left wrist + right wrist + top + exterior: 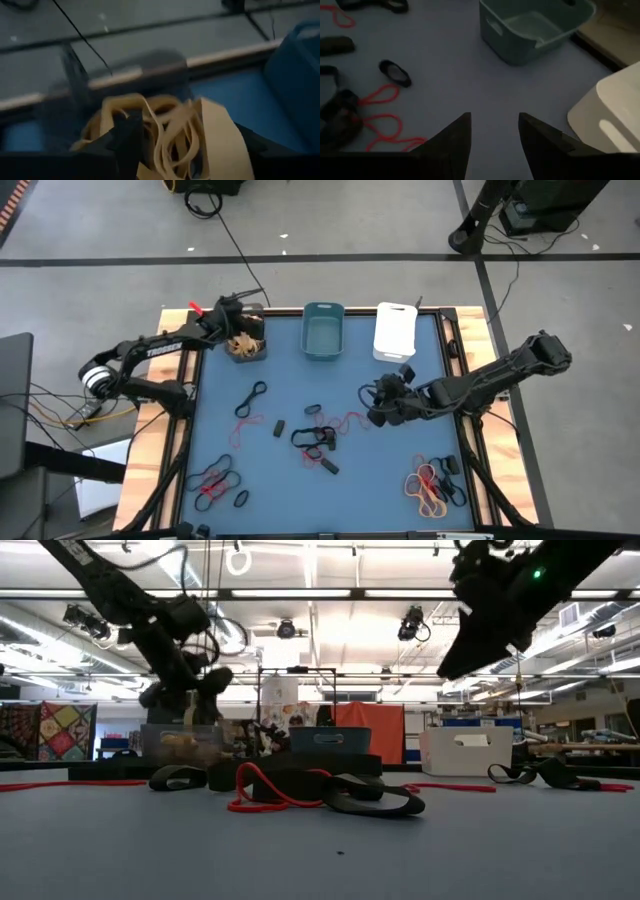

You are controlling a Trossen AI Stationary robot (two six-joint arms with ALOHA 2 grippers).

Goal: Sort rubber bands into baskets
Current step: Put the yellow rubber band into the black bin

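Over the dark grey basket [246, 346] at the far left of the desk [290, 480], I have the left hand [232, 312] hanging just above the rim. Its wrist view shows the two dark fingers [125, 137] spread apart with a bunch of tan rubber bands [165, 132] still between them, above the basket, so I read the hand as just opening to let them go. In the low view a tan heap [180, 743] sits in that basket, directly under the hand.

My right hand [384, 406] hovers over bare blue mat right of centre, fingers [451, 141] parted and empty. Just beside it lie a red band [380, 122] and a small black loop [395, 72].

Farther out, the teal-blue basket [323, 332] and the white basket [395, 332] stand side by side along the far edge. Black and red bands [315, 438] are scattered mid-desk, a red and black cluster [218, 485] lies near the front left, and a mixed tan, red and black pile [432, 485] sits at the front right.
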